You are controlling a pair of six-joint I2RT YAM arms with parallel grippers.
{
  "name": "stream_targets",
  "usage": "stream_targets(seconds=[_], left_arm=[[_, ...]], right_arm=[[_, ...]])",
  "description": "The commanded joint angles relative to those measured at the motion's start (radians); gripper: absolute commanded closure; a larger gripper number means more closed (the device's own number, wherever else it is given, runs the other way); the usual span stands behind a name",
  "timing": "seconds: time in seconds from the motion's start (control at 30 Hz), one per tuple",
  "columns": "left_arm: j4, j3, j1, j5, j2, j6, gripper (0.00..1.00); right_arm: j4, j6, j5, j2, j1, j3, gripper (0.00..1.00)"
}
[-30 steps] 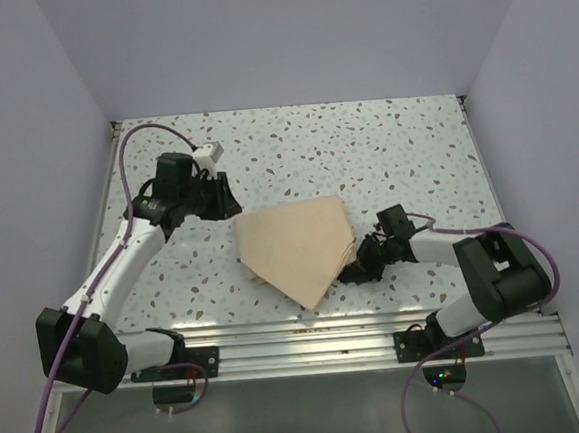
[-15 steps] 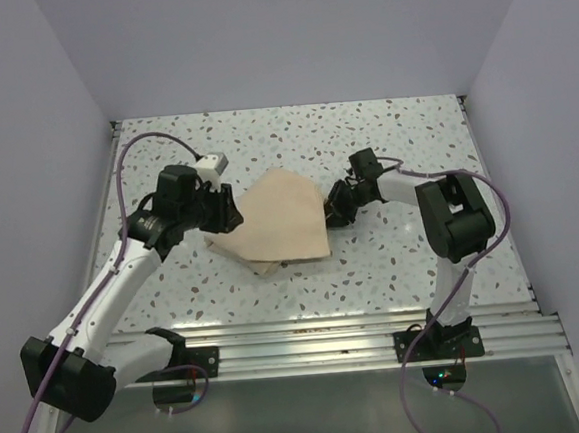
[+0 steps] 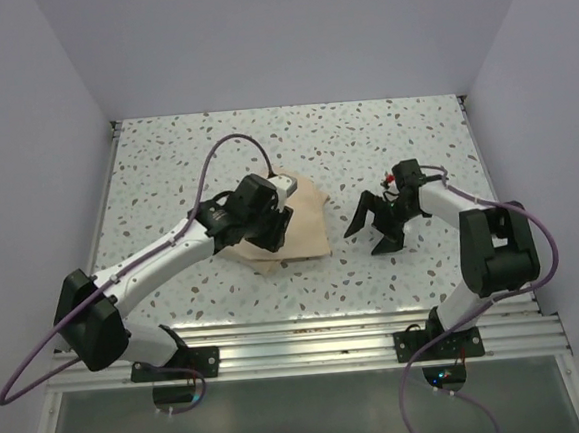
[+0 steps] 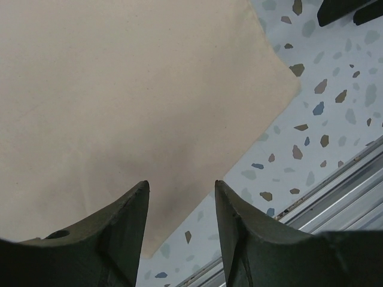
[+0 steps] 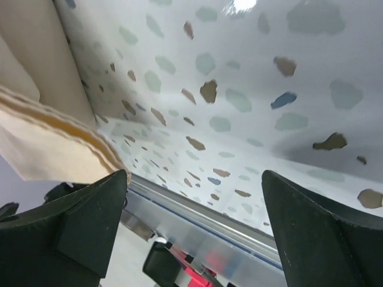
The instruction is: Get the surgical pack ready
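Your left arm reaches in from the near left corner, and its gripper (image 3: 274,230) hangs over the left part of the tan cloth (image 3: 308,220). In the left wrist view the gripper (image 4: 181,203) has its two fingers (image 4: 119,233) partly spread. There is nothing between them, and the smooth cloth (image 4: 119,89) lies flat underneath. Whether the fingertips touch the fabric cannot be told from here.

The cloth sits folded into a compact shape near the middle of the speckled worktop (image 3: 384,139), with one corner pointing toward the metal rail (image 3: 328,329) at the near edge. In the right wrist view, the cloth's layered edge (image 5: 48,149) shows at the left, several plies stacked one on another. No tray, instruments, strips or gauze show in any view.

To the right of the cloth, close by but not touching it, is your right gripper (image 3: 369,235), low over the bare worktop. Its fingers are spread wide and hold nothing. The right wrist view confirms this: the gripper (image 5: 194,176) has only speckled worktop (image 5: 239,89) between its fingers (image 5: 323,233).
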State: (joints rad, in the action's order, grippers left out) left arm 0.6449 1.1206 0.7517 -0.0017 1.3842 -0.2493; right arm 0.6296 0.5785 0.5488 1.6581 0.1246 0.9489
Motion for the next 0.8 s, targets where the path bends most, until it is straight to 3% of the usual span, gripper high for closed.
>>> stream_targets(seconds=[0.0,0.17,0.37,0.53,0.63,0.77], left_arm=[[-0.016,0.057,0.035,-0.073,0.051,0.010,0.48],[-0.024,0.090,0.037,-0.075,0.116,0.044,0.48],[-0.022,0.137,-0.011,0.058,0.095,0.036,0.47],[-0.008,0.162,-0.058,0.152,0.046,0.012,0.46],[0.019,0.189,-0.077,0.161,0.033,0.002,0.45],[0.042,0.194,-0.080,0.155,0.030,0.002,0.44]], right_arm=[[0.021,-0.057,0.036,-0.087,0.010,-0.027,0.01],[0.001,-0.036,0.062,-0.133,0.009,-0.055,0.01],[-0.209,0.024,0.257,-0.149,0.088,-0.087,0.01],[-0.254,0.026,0.243,-0.040,0.205,-0.021,0.01],[-0.364,0.115,0.249,0.005,0.213,-0.025,0.01],[-0.366,0.130,0.263,0.068,0.216,0.019,0.02]])
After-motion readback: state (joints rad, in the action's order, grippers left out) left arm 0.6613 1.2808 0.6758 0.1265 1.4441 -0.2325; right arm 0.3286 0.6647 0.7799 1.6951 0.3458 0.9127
